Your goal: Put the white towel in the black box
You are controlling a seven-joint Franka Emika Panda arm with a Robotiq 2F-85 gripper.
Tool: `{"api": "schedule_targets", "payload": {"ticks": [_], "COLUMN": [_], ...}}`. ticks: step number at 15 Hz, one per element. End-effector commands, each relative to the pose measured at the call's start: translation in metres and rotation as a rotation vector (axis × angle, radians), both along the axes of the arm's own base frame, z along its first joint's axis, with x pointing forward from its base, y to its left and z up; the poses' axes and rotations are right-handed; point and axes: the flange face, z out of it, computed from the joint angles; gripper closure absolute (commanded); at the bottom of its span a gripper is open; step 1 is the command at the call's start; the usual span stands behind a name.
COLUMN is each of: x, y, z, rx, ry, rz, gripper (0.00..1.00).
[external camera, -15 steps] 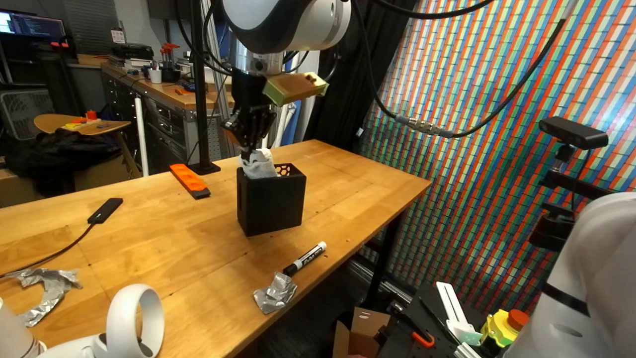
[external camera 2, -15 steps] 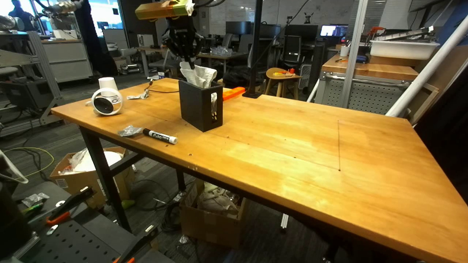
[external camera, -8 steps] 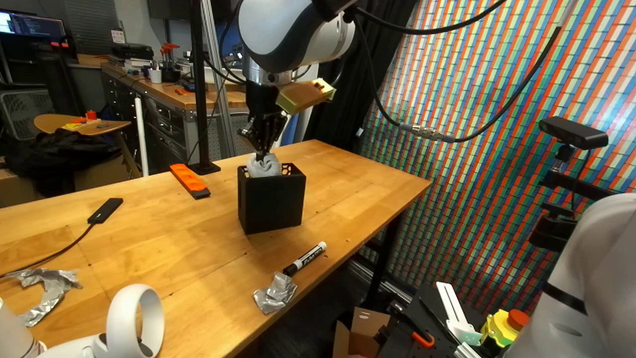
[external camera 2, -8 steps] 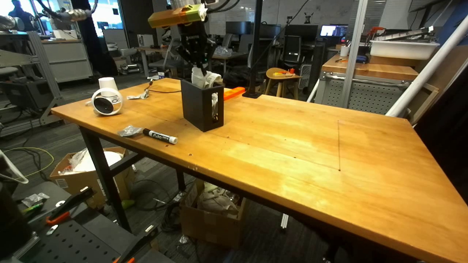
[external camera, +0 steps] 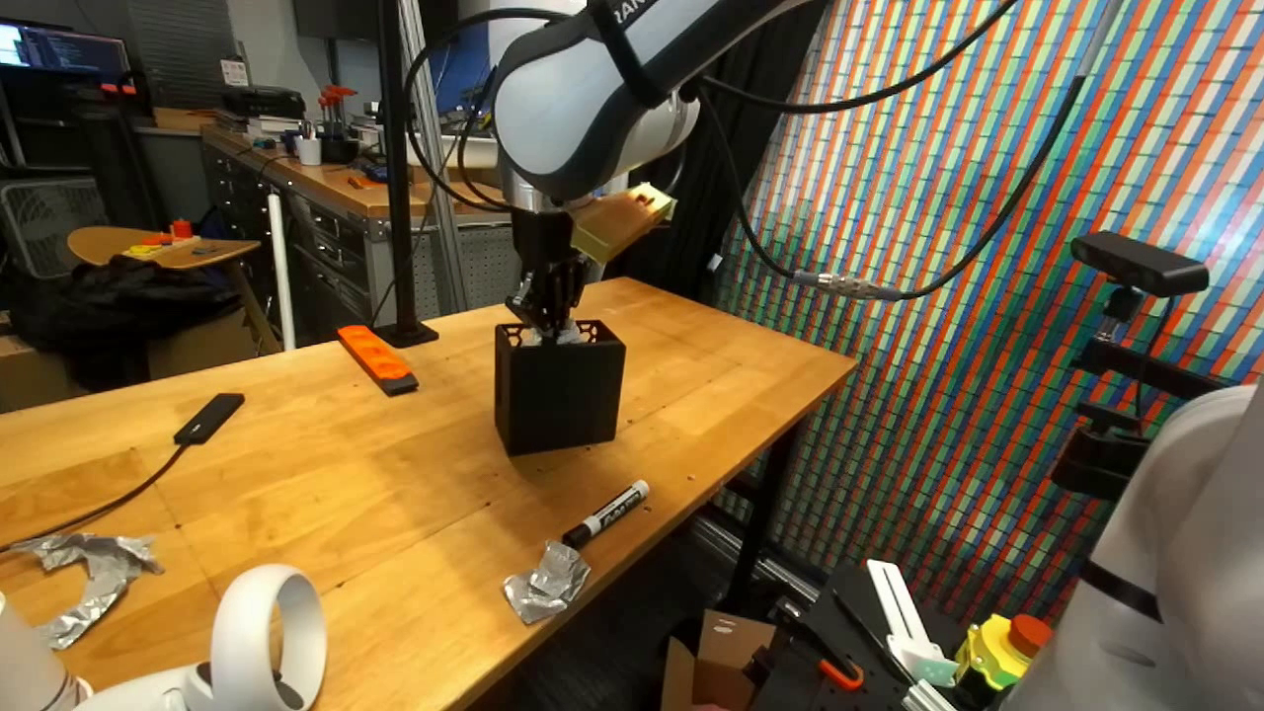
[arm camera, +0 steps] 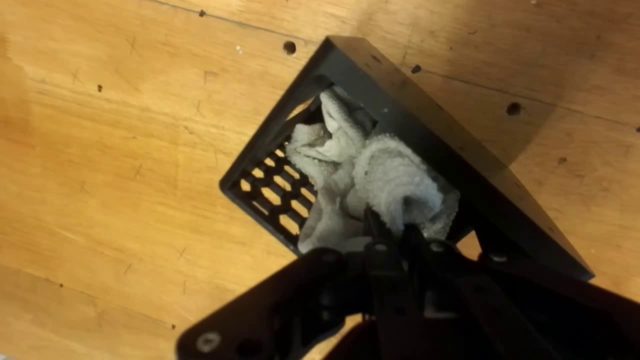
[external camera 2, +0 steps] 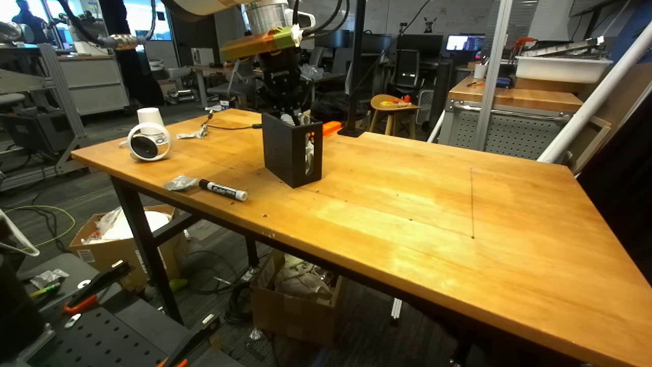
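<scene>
The black box [external camera: 560, 400] stands upright on the wooden table, also in an exterior view [external camera 2: 288, 150]. The white towel [arm camera: 395, 175] is bunched inside it; in the wrist view it fills much of the opening beside the hexagon-mesh side. Only small bits of towel show at the rim in an exterior view [external camera: 570, 336], and some shows through the box's side slot [external camera 2: 309, 153]. My gripper [arm camera: 391, 222] points down into the opening, its fingertips closed on a towel fold. It also shows at the rim in both exterior views [external camera: 553, 331] [external camera 2: 295, 117]. The fingertips are partly hidden there.
A marker [external camera: 607, 513] and crumpled silver foil [external camera: 548, 583] lie near the table's front edge. An orange and black bar [external camera: 375, 357] lies by a black pole [external camera: 397, 197]. A black hub [external camera: 208, 419] and a white controller [external camera: 267, 632] are on the table too.
My gripper has moved down, carrying the towel deeper into the box, so less towel shows above the rim. The box has shifted and turned slightly on the table.
</scene>
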Motion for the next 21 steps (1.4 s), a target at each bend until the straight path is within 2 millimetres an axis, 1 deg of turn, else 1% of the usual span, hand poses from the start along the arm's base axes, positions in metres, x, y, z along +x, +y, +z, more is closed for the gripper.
{"api": "schedule_targets", "payload": {"ticks": [1,4,7,8,9,10,12,13,15,16,17,18,20,21], "x": [-0.009,-0.018,-0.022,-0.023,-0.024,-0.023,-0.023,-0.024,-0.026,-0.027,-0.028,-0.029,-0.032,-0.033], "y": [0.001,0.006,0.005,0.005,0.001,0.000,-0.007,-0.009,-0.020,-0.023,-0.028,-0.032,-0.036,-0.040], "z": [-0.024,-0.048,-0.052,-0.053,-0.049,-0.046,-0.037,-0.034,-0.024,-0.020,-0.012,-0.003,0.014,0.024], "rx": [-0.004,0.077,0.176,0.205,0.232,0.251,0.284,0.289,0.296,0.296,0.296,0.294,0.291,0.294], "ry": [0.082,0.151,0.191,0.200,0.206,0.199,0.198,0.192,0.186,0.177,0.162,0.151,0.112,0.096], "rz": [0.011,0.009,-0.001,-0.005,-0.010,-0.020,-0.031,-0.043,-0.065,-0.081,-0.087,-0.093,-0.105,-0.109], "gripper": [0.96,0.96,0.95,0.84,0.67,0.62,0.47,0.38,0.25,0.16,0.11,0.11,0.00,0.00]}}
